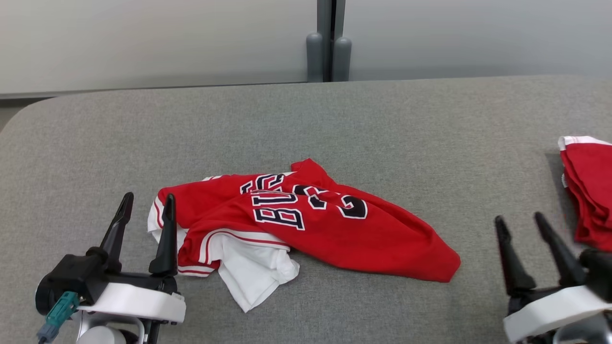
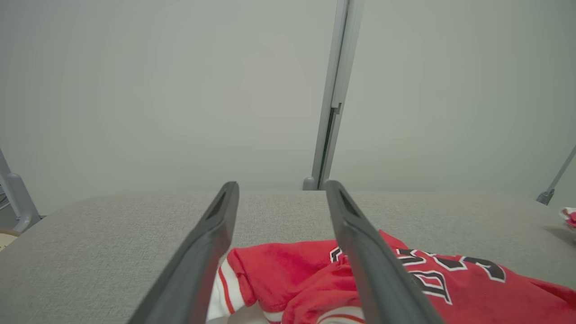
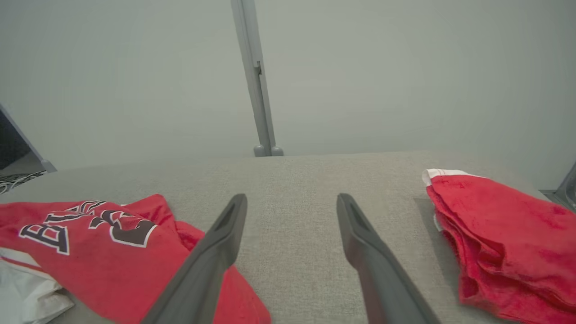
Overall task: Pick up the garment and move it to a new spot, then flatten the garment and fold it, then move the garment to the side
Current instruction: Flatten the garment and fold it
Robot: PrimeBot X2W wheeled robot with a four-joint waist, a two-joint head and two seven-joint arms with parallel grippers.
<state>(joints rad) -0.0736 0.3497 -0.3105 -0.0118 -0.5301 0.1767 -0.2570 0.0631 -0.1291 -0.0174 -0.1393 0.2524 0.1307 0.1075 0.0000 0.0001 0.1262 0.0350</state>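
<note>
Red, crumpled knit jersey [image 1: 306,224] on coarse grey fabric table [image 1: 306,119].

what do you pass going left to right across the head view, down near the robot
left end effector → crumpled red jersey → right end effector → folded red cloth at the right edge

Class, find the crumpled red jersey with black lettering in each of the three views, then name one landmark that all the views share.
Head view: the jersey lies at centre, slightly left, on the grey table.
Left wrist view: along the bottom edge, from centre to right.
Right wrist view: in the lower left corner.
Shared landmark: the grey post behind the table's far edge, near top centre in all three.
</note>
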